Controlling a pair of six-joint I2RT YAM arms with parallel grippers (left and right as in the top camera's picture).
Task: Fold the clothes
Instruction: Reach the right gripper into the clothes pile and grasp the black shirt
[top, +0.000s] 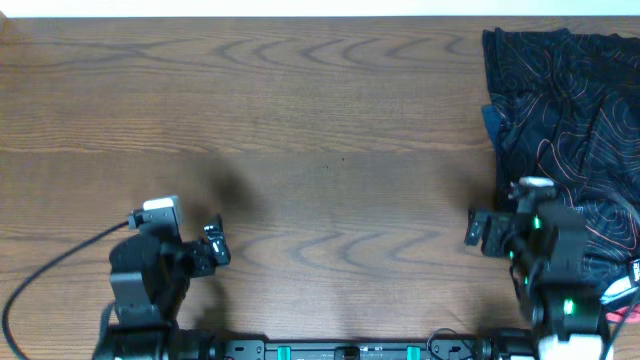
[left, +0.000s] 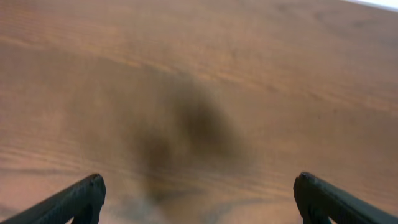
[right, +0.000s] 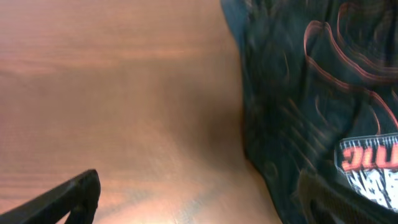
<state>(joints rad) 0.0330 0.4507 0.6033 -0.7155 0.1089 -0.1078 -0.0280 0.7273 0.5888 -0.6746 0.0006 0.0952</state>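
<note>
The black jersey with orange and white contour lines lies crumpled at the table's right edge. In the right wrist view its left edge and an orange-white logo show. My right gripper is open and empty at the jersey's left edge; its right finger hangs over the cloth, its left over bare wood. My left gripper is open and empty over bare table at the front left, far from the jersey; it also shows in the left wrist view.
A bit of blue cloth peeks from under the jersey's left edge. A coral-red bit shows at the front right corner. A black cable runs from the left arm. The wood table ends at a white back edge.
</note>
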